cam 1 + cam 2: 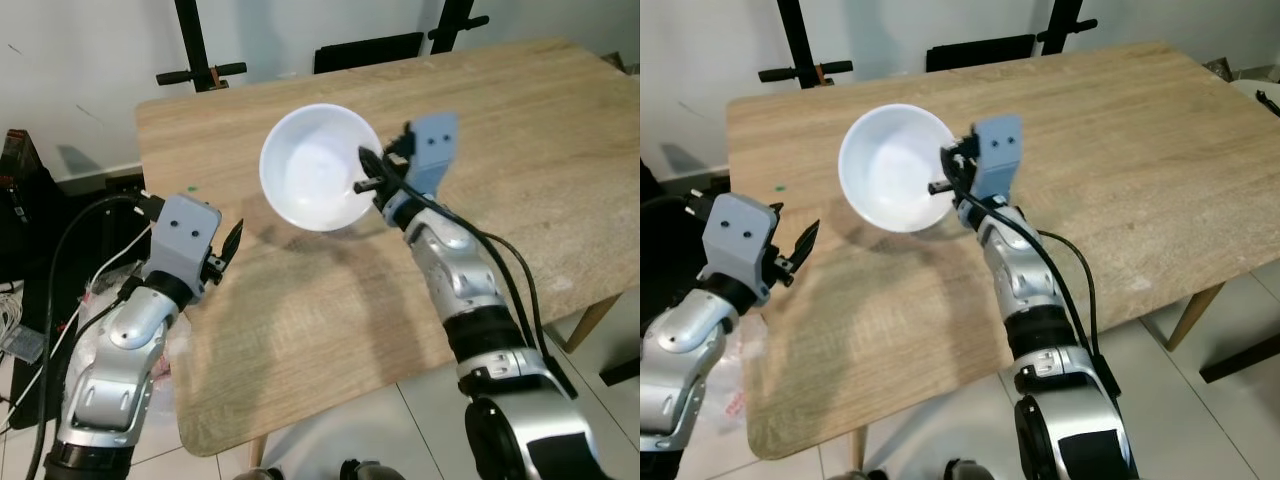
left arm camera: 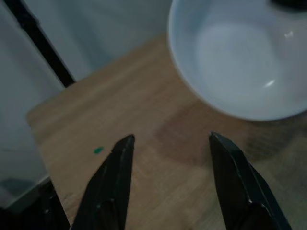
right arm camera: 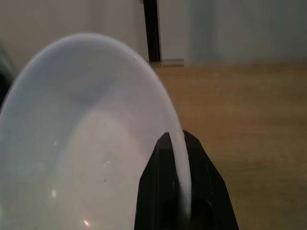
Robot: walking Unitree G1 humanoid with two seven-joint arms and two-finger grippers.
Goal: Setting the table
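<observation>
Two silver arms reach forward from the bottom of the head views. On the right, the right end effector (image 1: pixel 372 172) is closed on the rim of a white bowl (image 1: pixel 318 167), one black finger inside the rim and one outside, as the right wrist view shows clearly (image 3: pixel 168 158). The bowl is empty and it is tilted, with its opening turned toward the camera. It is held above the wooden table (image 1: pixel 520 150), over the left-middle part of the top, and a soft shadow lies on the wood under it.

On the left, the left end effector (image 1: pixel 228 250) hangs near the left edge of the table, at about the same height as the bowl and apart from it. Its two black fingers (image 2: pixel 115 177) are spread open and hold nothing; between them the left wrist view shows bare wood, and a small green spot (image 2: pixel 98 150) to the left of the left finger. Behind the table stand black stands (image 1: pixel 195 50) against a white wall. Cables (image 1: pixel 70 290) lie on the floor at the left side.
</observation>
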